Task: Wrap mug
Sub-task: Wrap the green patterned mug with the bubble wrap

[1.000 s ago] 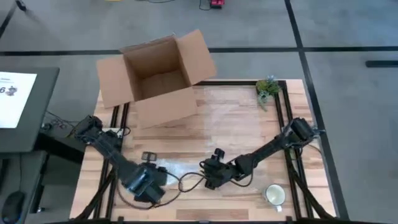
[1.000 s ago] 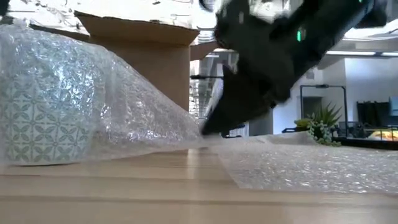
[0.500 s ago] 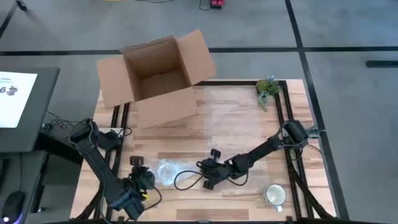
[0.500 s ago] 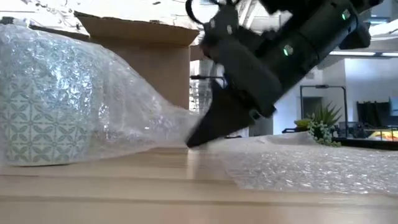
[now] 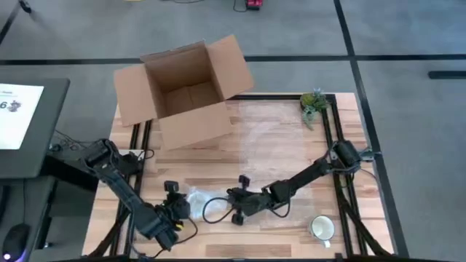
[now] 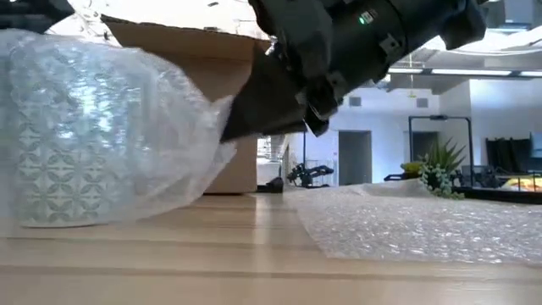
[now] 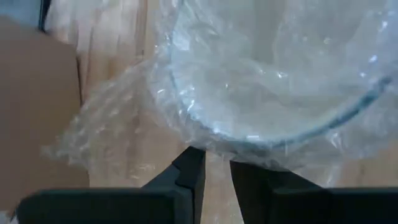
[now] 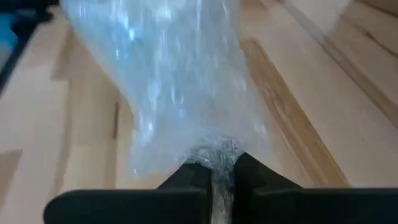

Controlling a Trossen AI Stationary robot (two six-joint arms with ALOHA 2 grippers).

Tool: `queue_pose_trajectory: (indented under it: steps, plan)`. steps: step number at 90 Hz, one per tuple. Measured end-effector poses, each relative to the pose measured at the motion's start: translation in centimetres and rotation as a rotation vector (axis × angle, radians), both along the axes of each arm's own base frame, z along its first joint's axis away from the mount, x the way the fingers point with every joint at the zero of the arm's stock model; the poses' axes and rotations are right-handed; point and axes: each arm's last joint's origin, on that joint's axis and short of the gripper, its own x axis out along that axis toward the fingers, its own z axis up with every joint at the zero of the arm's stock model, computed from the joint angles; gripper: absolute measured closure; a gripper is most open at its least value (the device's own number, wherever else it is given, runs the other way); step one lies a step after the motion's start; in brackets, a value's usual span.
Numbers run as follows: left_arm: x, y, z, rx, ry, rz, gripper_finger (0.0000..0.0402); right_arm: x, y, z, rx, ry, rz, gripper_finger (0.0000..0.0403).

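A patterned mug (image 6: 59, 161) stands near the table's front, inside a clear bubble wrap (image 5: 196, 198). My right gripper (image 6: 227, 134) is just right of it, shut on the wrap's gathered end (image 8: 214, 152). On the mug's left is my left gripper (image 5: 173, 208). Its fingers (image 7: 189, 171) are close together at the wrap below the mug's rim (image 7: 261, 140). My left gripper has its two fingertips at the wrap's loose edge (image 7: 208, 149) beside the mug, slanting down from the table's left. The wrap is clear, so the pinch itself is hard to make out. My right gripper pinches the wrap's bunched end (image 8: 217, 155) between its two fingers, several layers. It slants down from the right. That end is lifted off the table and drawn toward the mug.
An open cardboard box (image 5: 186, 91) stands at the far left. A second sheet of bubble wrap (image 5: 273, 131) lies flat mid-table, also in the low view (image 6: 406, 224). There is a small plant (image 5: 313, 102) at the far right and a white mug (image 5: 321, 228) at the near right.
My right gripper has moved up and toward the table's left with the wrap's end. The tail that lay stretched on the table is now lifted against the mug. My left gripper drew away toward the near left edge, then came back to the mug.
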Motion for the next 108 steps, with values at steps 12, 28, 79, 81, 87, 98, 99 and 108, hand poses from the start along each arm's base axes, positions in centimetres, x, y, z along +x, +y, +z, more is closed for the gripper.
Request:
queue_pose_trajectory:
  steps: [12, 28, 79, 81, 87, 98, 99, 108]
  plan:
    - [1.1, 0.1, 0.0, -0.010, -0.034, -0.022, 0.0350, 0.3, 0.1, 0.6, 0.026, -0.062, 0.000, 0.0401]
    - [2.4, 0.6, 0.0, -0.030, -0.049, -0.024, 0.0350, 0.4, 0.2, 0.8, 0.047, -0.094, -0.005, 0.0401]
    - [1.0, 1.4, 5.3, -0.215, 0.005, -0.021, 0.0350, 0.4, 0.1, 0.7, 0.083, -0.083, -0.031, 0.0402]
    - [0.8, 1.5, 5.6, -0.227, 0.008, -0.022, 0.0350, 0.3, 0.1, 0.7, 0.081, -0.081, -0.034, 0.0402]
    - [0.4, 1.9, 6.4, -0.252, 0.001, -0.020, 0.0350, 0.3, 0.0, 0.6, 0.073, -0.077, -0.045, 0.0402]
    - [-0.5, 2.8, 8.2, -0.289, -0.046, -0.023, 0.0350, 0.3, 0.1, 0.6, 0.073, -0.078, -0.045, 0.0402]
    - [-0.6, 2.9, 8.3, -0.293, -0.051, -0.024, 0.0350, 0.3, 0.1, 0.6, 0.073, -0.077, -0.045, 0.0402]
    - [-1.3, 3.6, 10.0, -0.355, -0.113, -0.030, 0.0350, 0.3, 0.1, 0.6, 0.073, -0.076, -0.045, 0.0402]
